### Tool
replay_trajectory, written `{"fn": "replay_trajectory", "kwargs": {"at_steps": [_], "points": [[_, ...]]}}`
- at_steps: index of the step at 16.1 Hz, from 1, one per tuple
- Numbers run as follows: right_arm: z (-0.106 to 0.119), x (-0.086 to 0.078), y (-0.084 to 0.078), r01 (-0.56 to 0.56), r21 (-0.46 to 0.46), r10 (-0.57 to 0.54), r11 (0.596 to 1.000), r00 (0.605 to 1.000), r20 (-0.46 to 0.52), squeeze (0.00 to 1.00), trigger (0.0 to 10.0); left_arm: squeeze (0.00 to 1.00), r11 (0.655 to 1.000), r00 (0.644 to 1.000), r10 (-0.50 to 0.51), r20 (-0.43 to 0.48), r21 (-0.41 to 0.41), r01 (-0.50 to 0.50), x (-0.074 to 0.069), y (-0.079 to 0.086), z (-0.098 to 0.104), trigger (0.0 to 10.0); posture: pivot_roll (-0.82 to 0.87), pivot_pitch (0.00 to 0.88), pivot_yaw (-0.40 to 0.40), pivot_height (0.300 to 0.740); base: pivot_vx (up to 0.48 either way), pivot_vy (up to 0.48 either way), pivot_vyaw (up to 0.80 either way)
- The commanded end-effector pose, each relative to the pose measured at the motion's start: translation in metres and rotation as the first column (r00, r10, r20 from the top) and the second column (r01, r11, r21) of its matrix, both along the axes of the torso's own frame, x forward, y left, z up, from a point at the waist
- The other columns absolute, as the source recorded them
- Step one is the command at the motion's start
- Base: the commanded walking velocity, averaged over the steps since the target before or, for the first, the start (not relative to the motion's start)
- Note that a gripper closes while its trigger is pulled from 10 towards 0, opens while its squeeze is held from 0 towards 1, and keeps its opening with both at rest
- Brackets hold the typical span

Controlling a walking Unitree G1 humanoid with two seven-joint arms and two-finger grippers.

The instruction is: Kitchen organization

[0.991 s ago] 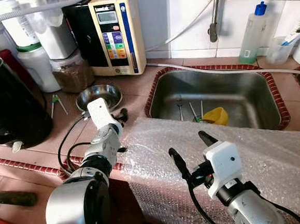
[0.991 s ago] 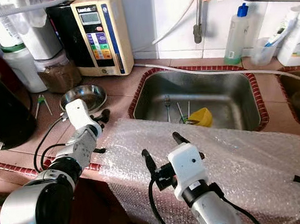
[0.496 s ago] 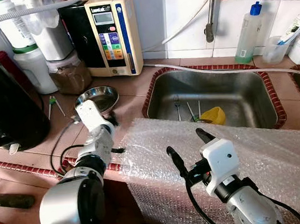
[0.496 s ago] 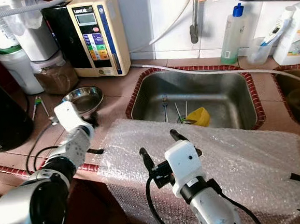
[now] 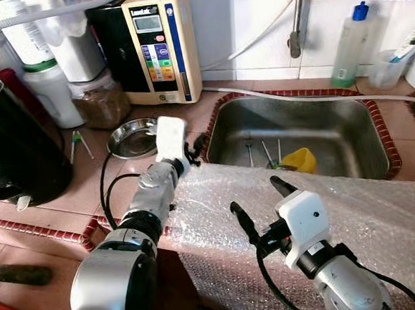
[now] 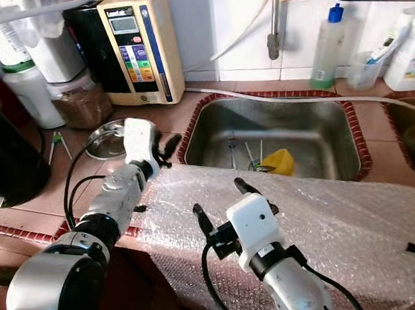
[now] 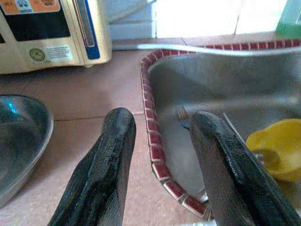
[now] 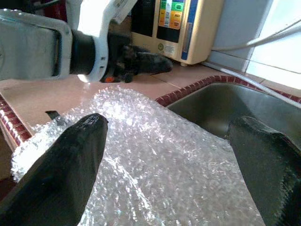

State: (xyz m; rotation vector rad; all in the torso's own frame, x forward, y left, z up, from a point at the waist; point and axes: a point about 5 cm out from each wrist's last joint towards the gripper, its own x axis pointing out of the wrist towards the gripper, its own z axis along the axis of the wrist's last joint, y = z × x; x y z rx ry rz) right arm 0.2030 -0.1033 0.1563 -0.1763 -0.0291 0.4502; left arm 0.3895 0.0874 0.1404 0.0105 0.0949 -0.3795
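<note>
**tile_fan:** Since the left gripper [image 5: 194,143] swung over from beside the steel bowl [image 5: 130,137] to the near-left corner of the sink [image 6: 191,131], I'd guess it's done with the counter side and going for whatever's in the basin. Fingers are spread, nothing between them.

**sinkwatcher:** Yeah, its wrist view looks straight past the red tile rim at a fork [image 7: 184,117] and the yellow cup [image 5: 298,160] lying down in there. Those look like the things to tidy.

**tile_fan:** Right gripper [image 5: 258,207] hasn't budged, hovering wide open over the bubble wrap [image 5: 385,216] draped across the counter edge, holding nothing.

**sinkwatcher:** So nothing's grabbed yet. My read: early days, left arm is just lining up a reach into the sink.
</note>
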Motion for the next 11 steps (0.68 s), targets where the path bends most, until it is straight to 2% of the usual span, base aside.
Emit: {"fn": "replay_trajectory", "kwargs": {"at_steps": [1, 3, 4, 5, 6, 8, 10, 11], "points": [[0.003, 0.000, 0.002, -0.008, 0.008, 0.008, 1.000, 1.000, 0.011, 0.00, 10.0, 0.00, 0.999, 1.000, 0.019, 0.000, 0.044, -0.019, 0.000, 0.014, -0.004, 10.0, -0.12, 0.000, 0.139, 0.740, 0.000, 0.000, 0.00], [0.004, 0.000, 0.002, -0.001, 0.004, 0.001, 1.000, 1.000, 0.021, 0.00, 10.0, 0.00, 0.994, 0.998, 0.045, 0.041, 0.097, -0.048, 0.002, 0.019, 0.000, 10.0, -0.12, 0.000, 0.139, 0.740, 0.000, 0.000, 0.00], [0.004, 0.000, 0.002, 0.004, 0.002, -0.004, 1.000, 1.000, 0.026, 0.00, 10.0, 0.89, 0.994, 0.997, 0.051, 0.057, 0.098, -0.057, 0.003, 0.020, 0.003, 10.0, -0.13, 0.000, 0.147, 0.740, 0.000, 0.000, 0.00], [0.004, 0.001, 0.001, 0.009, -0.001, -0.009, 1.000, 1.000, 0.027, 0.00, 10.0, 1.00, 0.993, 0.996, 0.054, 0.077, 0.098, -0.062, 0.004, 0.021, 0.006, 10.0, -0.13, 0.000, 0.149, 0.740, 0.000, 0.000, 0.00], [0.004, 0.001, 0.001, 0.012, -0.003, -0.012, 1.000, 1.000, 0.028, 0.00, 10.0, 1.00, 0.991, 0.994, 0.062, 0.087, 0.111, -0.071, 0.004, 0.022, 0.007, 10.0, -0.13, 0.000, 0.150, 0.740, 0.000, 0.000, 0.00], [0.003, 0.001, 0.002, 0.014, -0.005, -0.014, 1.000, 0.999, 0.029, 0.00, 10.0, 1.00, 0.987, 0.998, 0.052, 0.046, 0.151, -0.058, 0.002, 0.021, -0.001, 10.0, -0.13, 0.000, 0.154, 0.740, 0.000, 0.000, 0.00], [0.004, 0.001, 0.002, 0.016, -0.006, -0.016, 1.000, 0.999, 0.035, 0.00, 10.0, 1.00, 0.967, 0.999, 0.041, 0.022, 0.252, -0.045, -0.001, 0.020, -0.010, 10.0, -0.13, 0.000, 0.156, 0.740, 0.000, 0.000, 0.00], [0.004, 0.002, 0.002, 0.017, -0.008, -0.017, 1.000, 0.999, 0.038, 0.00, 10.0, 0.00, 0.959, 0.998, 0.062, 0.024, 0.277, -0.066, 0.000, 0.021, -0.011, 10.0, -0.13, 0.000, 0.156, 0.740, 0.000, 0.000, 0.00]]}}
